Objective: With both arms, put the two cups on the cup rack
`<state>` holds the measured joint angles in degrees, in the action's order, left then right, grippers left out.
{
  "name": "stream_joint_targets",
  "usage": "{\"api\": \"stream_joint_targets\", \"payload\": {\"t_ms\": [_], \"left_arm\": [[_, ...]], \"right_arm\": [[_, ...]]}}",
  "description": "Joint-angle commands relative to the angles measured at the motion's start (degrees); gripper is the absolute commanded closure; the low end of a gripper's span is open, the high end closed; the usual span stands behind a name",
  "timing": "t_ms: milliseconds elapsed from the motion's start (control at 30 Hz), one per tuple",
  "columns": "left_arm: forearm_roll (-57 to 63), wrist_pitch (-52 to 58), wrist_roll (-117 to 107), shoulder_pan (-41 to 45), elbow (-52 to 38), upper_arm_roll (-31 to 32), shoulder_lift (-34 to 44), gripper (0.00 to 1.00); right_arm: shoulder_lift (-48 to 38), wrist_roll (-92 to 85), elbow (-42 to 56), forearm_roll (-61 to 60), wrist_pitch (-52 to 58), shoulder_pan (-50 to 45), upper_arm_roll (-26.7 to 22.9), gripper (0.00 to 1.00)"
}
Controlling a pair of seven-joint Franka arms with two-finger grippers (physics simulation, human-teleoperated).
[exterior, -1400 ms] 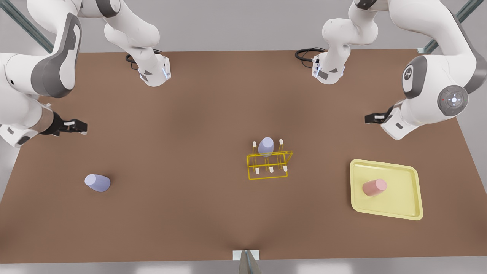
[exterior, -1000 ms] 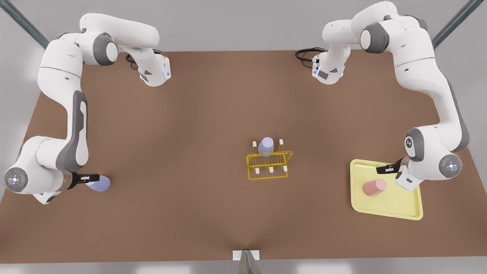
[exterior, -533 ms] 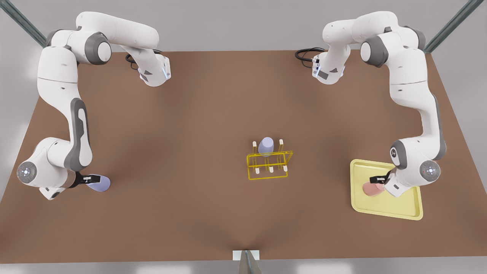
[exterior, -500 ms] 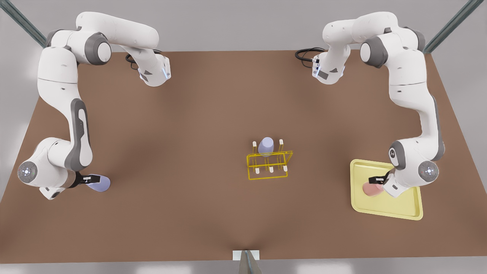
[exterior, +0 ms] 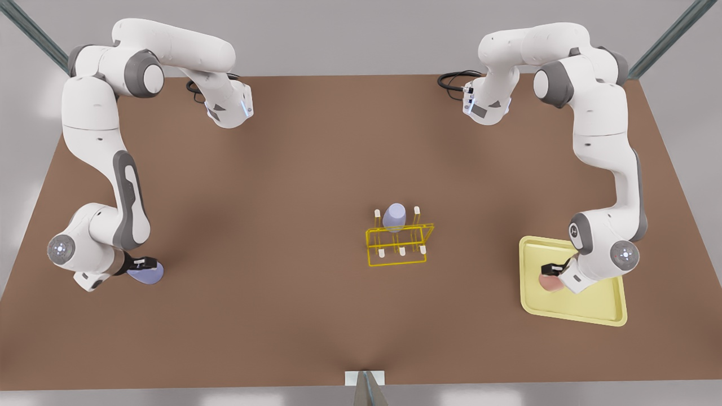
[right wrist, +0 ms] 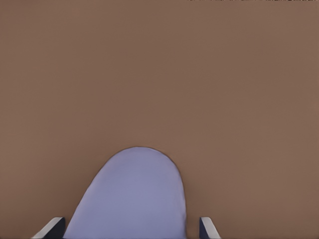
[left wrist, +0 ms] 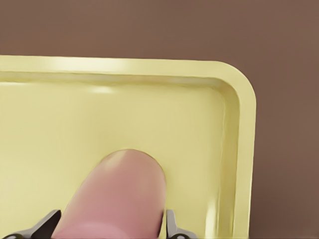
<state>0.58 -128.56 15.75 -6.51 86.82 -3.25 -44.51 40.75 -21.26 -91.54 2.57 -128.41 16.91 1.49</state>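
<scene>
Since the earlier frame both arms have been drawn inward. The left gripper [exterior: 548, 270] is being held astride the pink cup [exterior: 550, 282], upside down on the tray [exterior: 598, 313] at lower right, fingers apart. At lower left, the right gripper [exterior: 148, 263] is straddling the upturned lavender cup [exterior: 148, 274], fingers apart. Another lavender cup [exterior: 394, 216] is sitting on the rack [exterior: 396, 242] at centre.

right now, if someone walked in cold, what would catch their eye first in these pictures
Two big white arms each reach down to a small tapered cup. The left gripper straddles the pale pink tumbler upside down on the pale yellow flat tray at the front view's right. The right gripper straddles a pale lavender-blue tumbler on the brown table at the left. Between them stands the bright yellow wire rack with another lavender tumbler already on it.
</scene>
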Motion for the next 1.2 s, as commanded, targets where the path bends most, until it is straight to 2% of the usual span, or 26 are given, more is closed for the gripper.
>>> {"api": "stream_joint_targets", "payload": {"t_ms": [0, 100, 200, 233, 500, 533, 567, 600, 867, 1000, 1067, 1100, 1167], "left_arm": [[0.1, -0.6, 3.6, -0.1, 0.4, 0.0, -0.1, 0.0], [0.0, -0.4, 3.4, -0.1, 0.5, 0.1, 0.0, 0.06], [0.0, -0.3, 3.4, -0.2, 1.1, 0.4, 0.6, 0.06], [0.0, -0.3, 3.3, -0.2, 1.1, 0.4, 0.6, 0.1], [0.0, -0.3, 3.2, -0.5, 1.1, 1.3, 1.1, 0.13], [0.0, -0.3, 2.7, -0.4, 1.1, 1.3, 1.1, 0.13], [0.0, -0.3, 2.6, -0.4, 1.1, 1.3, 1.1, 0.13], [0.0, -0.3, 2.4, -0.4, 1.1, 1.3, 1.2, 0.14], [0.1, 6.7, -3.1, 0.6, 2.3, 2.2, 5.6, 0.14], [0.4, 18.2, -9.8, 1.3, -1.7, 6.0, 7.8, 0.14], [0.7, 23.8, -19.2, 1.3, -3.4, 11.4, 10.4, 0.14], [0.8, 24.1, -26.0, 2.4, -3.9, 13.8, 10.3, 0.14], [0.7, 24.0, -38.8, 8.5, -7.9, 14.2, 8.6, 0.14]], "right_arm": [[0.0, -2.4, -0.1, -0.2, -2.5, 0.0, 0.0, 0.0], [0.2, -2.4, -0.2, -0.2, -2.7, -0.1, 0.0, 0.0], [0.3, -2.4, -0.4, -0.1, -2.7, 0.0, 0.0, 0.0], [0.2, -2.4, -0.6, -0.1, -2.8, 0.0, 0.1, 0.0], [-0.1, -2.5, -1.6, -0.1, -2.5, 0.0, 0.0, 0.0], [-0.1, -2.5, -1.6, -0.1, -2.5, 0.0, 0.0, 0.01], [0.0, -2.5, -1.6, -0.1, -2.5, 0.0, 0.1, 0.1], [0.0, -2.5, -1.5, -0.1, -2.5, 0.0, 0.0, 0.13], [-0.2, -3.0, -1.4, -0.2, -1.8, 0.0, 0.2, 0.14], [-0.4, -3.6, -1.4, -0.5, -1.4, 0.0, 0.5, 0.14], [-0.7, -3.6, -1.2, -0.6, -0.7, 0.0, 1.5, 0.14], [-1.0, -3.6, -1.3, -0.6, -0.3, -0.1, 1.7, 0.14], [-1.2, -3.6, -1.3, -0.6, 0.1, 0.0, 3.6, 0.14]]}}
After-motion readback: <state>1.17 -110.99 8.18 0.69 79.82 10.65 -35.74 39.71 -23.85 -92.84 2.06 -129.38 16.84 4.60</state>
